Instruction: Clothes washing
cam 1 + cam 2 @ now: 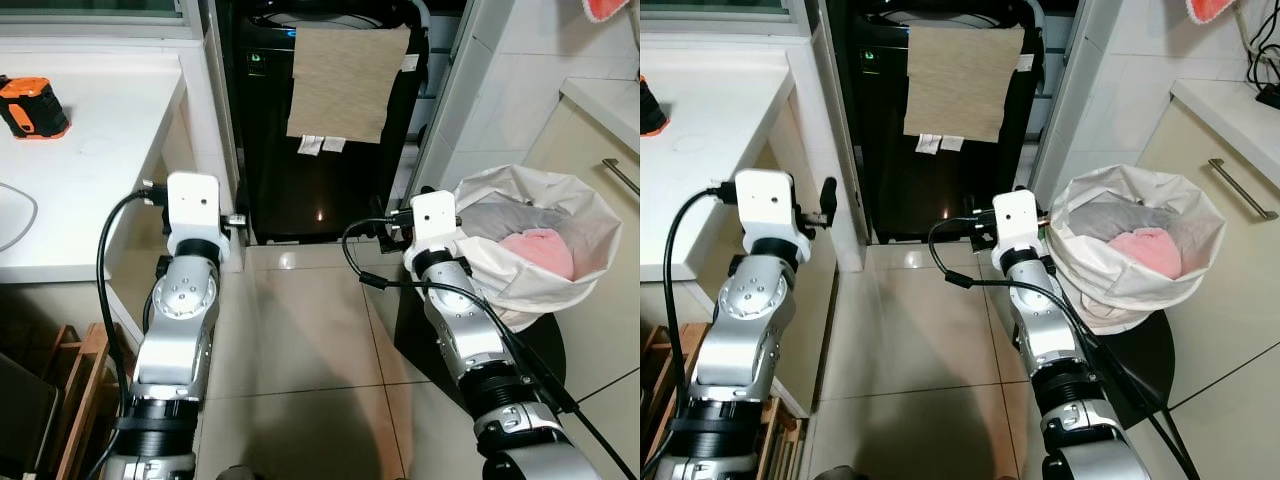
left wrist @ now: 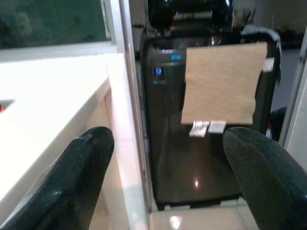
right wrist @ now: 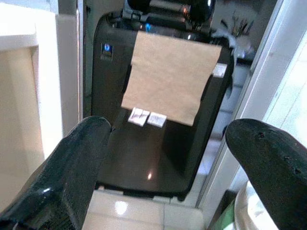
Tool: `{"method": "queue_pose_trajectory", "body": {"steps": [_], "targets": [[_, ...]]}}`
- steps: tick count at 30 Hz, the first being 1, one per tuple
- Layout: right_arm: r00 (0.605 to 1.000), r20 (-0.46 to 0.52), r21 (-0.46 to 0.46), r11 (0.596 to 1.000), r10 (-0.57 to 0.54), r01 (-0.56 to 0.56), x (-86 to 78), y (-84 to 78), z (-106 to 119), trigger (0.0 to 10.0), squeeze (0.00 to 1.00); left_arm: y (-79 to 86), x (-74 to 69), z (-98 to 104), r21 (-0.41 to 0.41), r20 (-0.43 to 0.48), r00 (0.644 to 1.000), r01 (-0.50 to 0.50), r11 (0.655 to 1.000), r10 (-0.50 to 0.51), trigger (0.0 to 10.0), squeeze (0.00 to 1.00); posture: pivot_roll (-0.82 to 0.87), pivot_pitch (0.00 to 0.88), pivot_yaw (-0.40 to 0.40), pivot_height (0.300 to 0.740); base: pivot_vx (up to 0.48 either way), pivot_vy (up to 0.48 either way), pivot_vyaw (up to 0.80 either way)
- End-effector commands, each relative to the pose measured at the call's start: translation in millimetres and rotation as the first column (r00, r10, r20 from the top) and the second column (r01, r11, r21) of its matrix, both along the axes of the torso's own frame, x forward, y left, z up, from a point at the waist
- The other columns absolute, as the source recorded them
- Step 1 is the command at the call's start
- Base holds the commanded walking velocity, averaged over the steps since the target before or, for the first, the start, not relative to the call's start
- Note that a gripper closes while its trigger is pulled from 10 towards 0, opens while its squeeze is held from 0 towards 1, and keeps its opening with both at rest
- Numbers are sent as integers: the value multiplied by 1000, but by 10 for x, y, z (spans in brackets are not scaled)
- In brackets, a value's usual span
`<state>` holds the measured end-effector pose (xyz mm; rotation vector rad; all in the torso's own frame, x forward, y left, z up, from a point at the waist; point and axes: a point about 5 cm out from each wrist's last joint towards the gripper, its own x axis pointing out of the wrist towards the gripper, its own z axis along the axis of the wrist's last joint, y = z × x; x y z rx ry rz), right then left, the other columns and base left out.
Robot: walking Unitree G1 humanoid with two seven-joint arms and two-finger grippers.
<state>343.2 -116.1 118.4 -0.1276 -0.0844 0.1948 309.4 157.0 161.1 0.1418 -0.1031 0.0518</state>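
Silver arms face glossy black washer (image 1: 320, 150), tan cloth (image 1: 345, 85).

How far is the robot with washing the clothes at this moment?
Little looks done. The clothes, pink and grey, lie in the white laundry bag at the robot's right. Both the left gripper and the right gripper are open and hold nothing, facing the black washing machine. Left to do: pick the clothes out and load the machine.
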Motion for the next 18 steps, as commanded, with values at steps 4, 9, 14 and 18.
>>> {"method": "queue_pose_trajectory", "body": {"steps": [4, 9, 14, 18], "targets": [[1000, -9, 30, 1000, 2, -2, 48, 7, 45, 10000, 0, -133, 17, 99, 22, 41, 998, 36, 999, -37, 10000, 0, -5, 0, -44, 740, 0, 0, 0], [1000, -14, 33, 999, -2, 2, 50, -6, 39, 10000, 0, -135, 24, 74, 15, 35, 999, 29, 999, -29, 10000, 0, -14, 0, -41, 740, 0, 0, 0], [999, -52, 23, 1000, -17, 18, 69, -22, -3, 10000, 0, -157, 28, 66, 11, 33, 999, 30, 1000, -30, 10000, 0, -20, 0, -41, 740, 0, 0, 0], [997, -79, -6, 1000, -18, 18, 79, -21, -26, 10000, 0, -155, 37, 45, 9, 25, 999, 27, 1000, -27, 10000, 0, -22, 0, -41, 740, 0, 0, 0]]}}
